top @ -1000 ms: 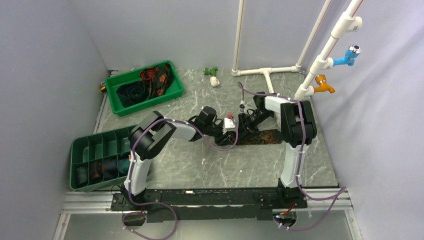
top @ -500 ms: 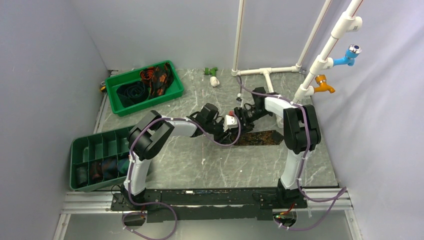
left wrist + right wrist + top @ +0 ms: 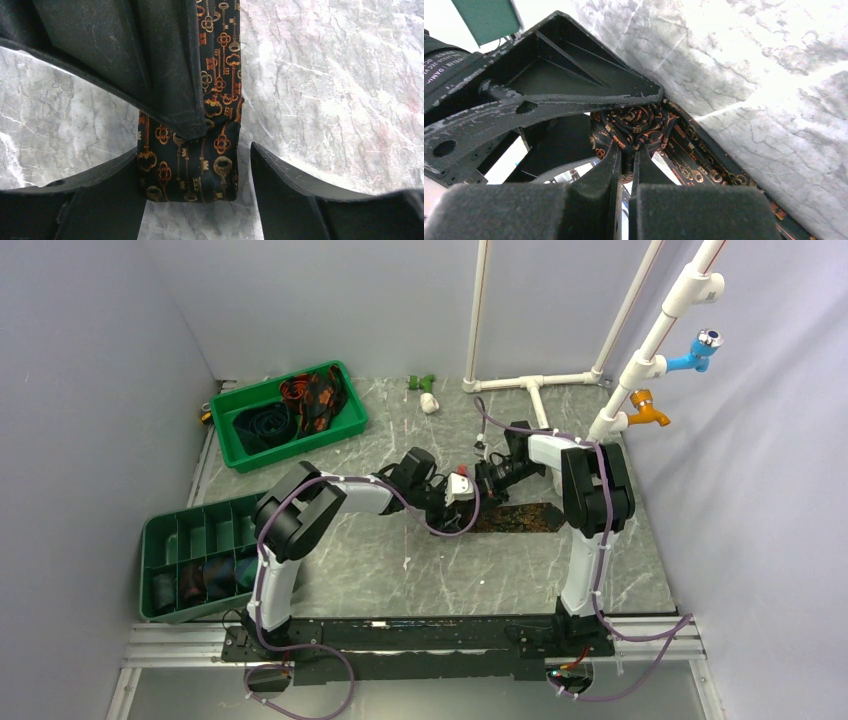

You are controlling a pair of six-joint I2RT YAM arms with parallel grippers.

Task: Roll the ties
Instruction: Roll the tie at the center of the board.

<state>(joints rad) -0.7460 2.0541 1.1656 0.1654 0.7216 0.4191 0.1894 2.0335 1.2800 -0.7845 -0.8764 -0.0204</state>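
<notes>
One tie coil [image 3: 634, 126], in both wrist views

A tie [image 3: 520, 517] lies on the table [image 3: 400, 570] right of centre, a tray [image 3: 300, 447] of ties [image 3: 305, 400] behind it to the left, a divided tray [image 3: 190, 537] at the near left.

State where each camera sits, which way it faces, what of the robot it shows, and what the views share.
Top external: high behind the robot, looking down on the table; left arm and right arm show whole, meeting at the tie.
Left wrist: on that wrist, facing down at the tie's curled end; left gripper open around it.
Right wrist: on that wrist, low, facing along the tie; right gripper shut on the tie.
Shared: all three show the tie; each wrist view shows the other gripper's finger.
</notes>
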